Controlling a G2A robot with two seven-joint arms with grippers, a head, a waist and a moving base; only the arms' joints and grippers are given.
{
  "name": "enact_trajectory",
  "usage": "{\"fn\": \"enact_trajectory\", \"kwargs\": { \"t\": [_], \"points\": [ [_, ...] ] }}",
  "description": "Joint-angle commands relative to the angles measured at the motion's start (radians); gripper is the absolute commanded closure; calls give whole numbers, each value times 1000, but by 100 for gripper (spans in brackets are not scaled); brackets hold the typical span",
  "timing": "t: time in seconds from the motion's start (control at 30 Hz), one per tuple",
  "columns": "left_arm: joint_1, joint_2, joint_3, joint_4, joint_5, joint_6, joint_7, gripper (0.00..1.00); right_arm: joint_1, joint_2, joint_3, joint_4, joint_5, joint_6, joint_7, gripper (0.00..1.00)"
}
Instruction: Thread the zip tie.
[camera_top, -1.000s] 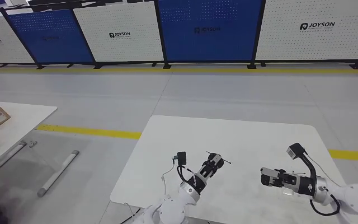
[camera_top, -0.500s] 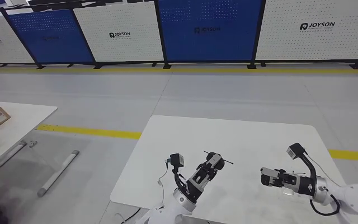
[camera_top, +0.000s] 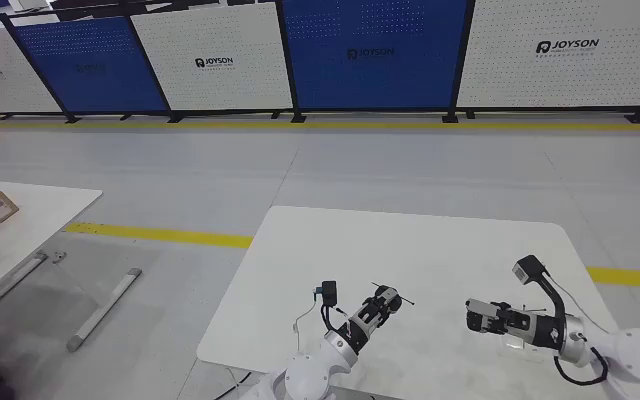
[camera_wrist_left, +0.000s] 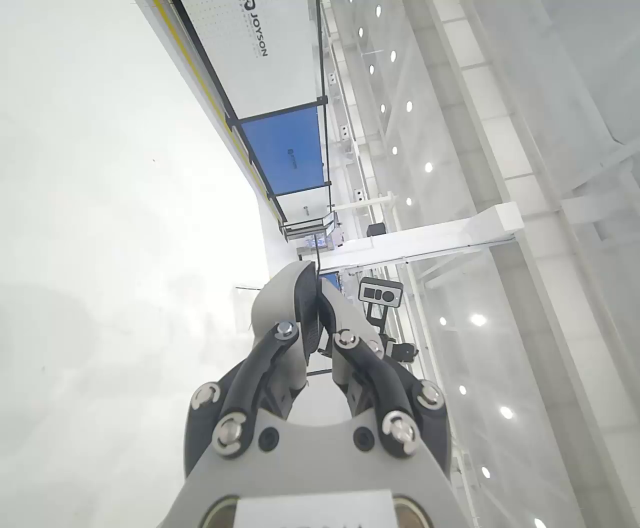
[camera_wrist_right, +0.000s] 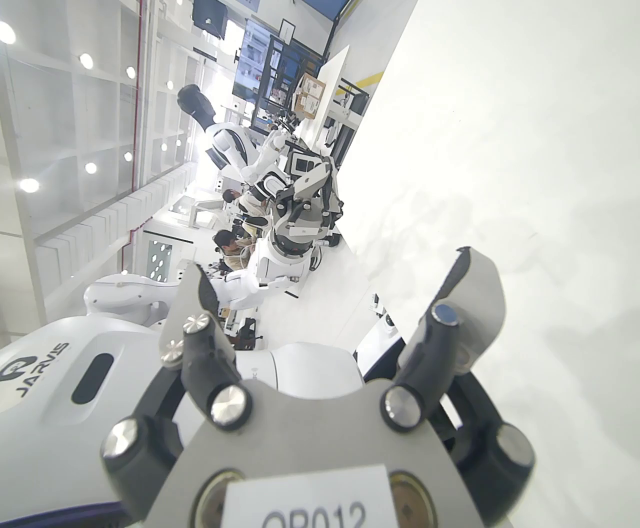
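Just swings the left tool (camera_top: 383, 300) back down low over the desk (camera_top: 420, 240), clamped on the zip tie (camera_top: 407, 300) poking out both sides, leaves the right tool (camera_top: 478, 318) wide open, parked well apart, so guessing only lining up, no threading yet.

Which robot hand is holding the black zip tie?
The left gripper: it is shut on the zip tie, while the right gripper is open and empty.
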Motion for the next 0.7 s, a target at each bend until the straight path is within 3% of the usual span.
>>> {"fn": "enact_trajectory", "kwargs": {
  "t": [0.0, 0.2, 0.27, 0.43, 0.6, 0.67],
  "points": [
    [1, 0, 0, -1, 1, 0, 1, 100, 0, 0, 0, 0, 0, 0, 0, 0],
    [1, 0, 0, -1, 1, 0, 1, 100, 0, 0, 1, -2, -2, -2, -7, 0],
    [1, 0, 0, -1, 1, 0, 1, 100, -6, 3, 16, -20, -46, -39, -14, 0],
    [1, 0, 0, -1, 1, 0, 1, 100, -16, 30, 125, -31, -192, -59, 31, 0],
    [1, 0, 0, -1, 1, 0, 1, 100, -39, 57, 240, -46, -260, -78, 123, 0],
    [1, 0, 0, -1, 1, 0, 1, 100, -31, 68, 265, -51, -379, -67, 142, 0]
  ]
}}
